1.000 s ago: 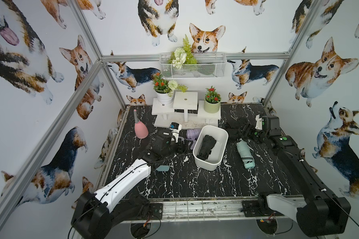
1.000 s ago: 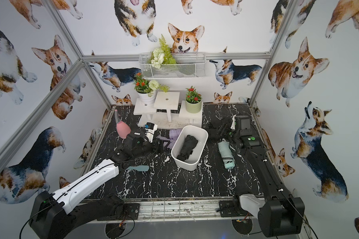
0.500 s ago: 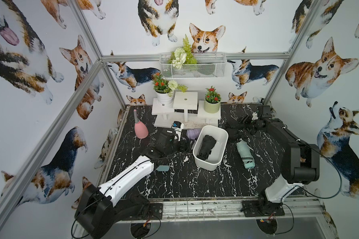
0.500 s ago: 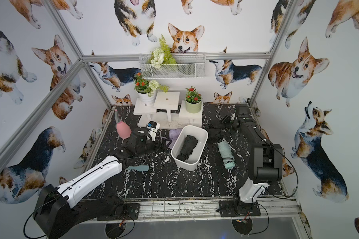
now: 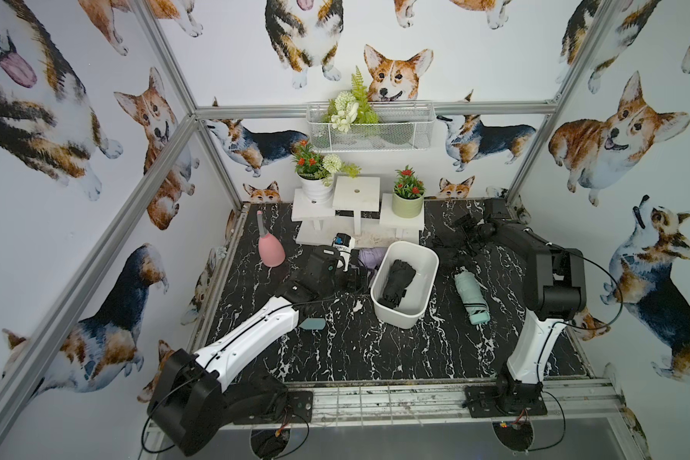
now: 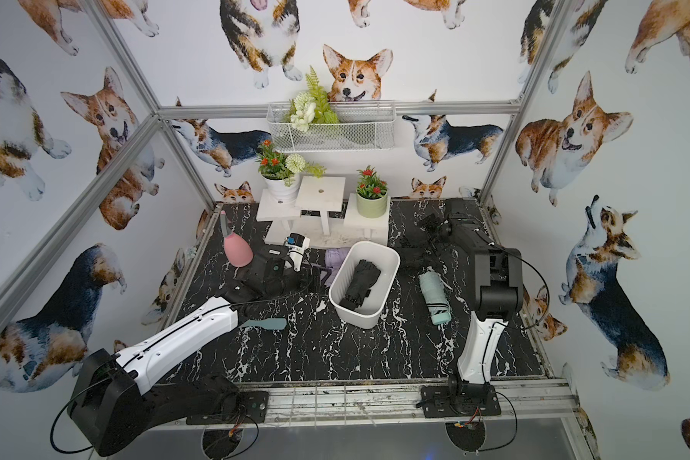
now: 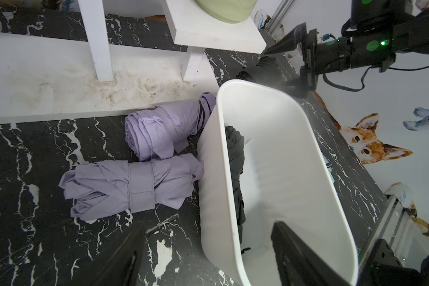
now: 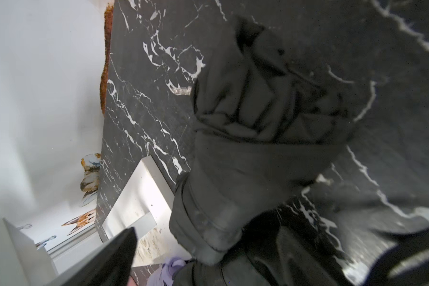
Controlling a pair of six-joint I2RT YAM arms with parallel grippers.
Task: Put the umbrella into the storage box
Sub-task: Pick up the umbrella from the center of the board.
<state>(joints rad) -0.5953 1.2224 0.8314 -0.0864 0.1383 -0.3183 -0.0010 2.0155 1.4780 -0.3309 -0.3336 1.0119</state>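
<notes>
The white storage box (image 5: pixel 397 314) (image 6: pixel 359 314) stands mid-table with one black folded umbrella (image 5: pixel 397 284) (image 7: pixel 235 161) inside. My left gripper (image 7: pixel 208 224) is open and hovers beside the box's left wall; it holds nothing. Two lavender umbrellas (image 7: pixel 134 185) (image 7: pixel 164 128) lie beside the box on its left. Another black umbrella (image 8: pixel 258 136) (image 5: pixel 449 255) lies on the table behind the box's right side. My right gripper (image 8: pixel 258 237) (image 5: pixel 461 239) hangs open over its end, jaws wide either side. A mint umbrella (image 5: pixel 471 296) (image 6: pixel 435 296) lies right of the box.
White stepped stands (image 5: pixel 355 195) with potted plants line the back, close behind the lavender umbrellas. A pink bottle (image 5: pixel 271 251) stands back left and a teal flat piece (image 5: pixel 311 323) lies by my left forearm. A wire basket (image 5: pixel 369 127) hangs on the back wall.
My right arm has folded up with its elbow raised high, the gripper has drawn slightly toward the back, and its jaws have spread wider. The left arm has barely shifted.
</notes>
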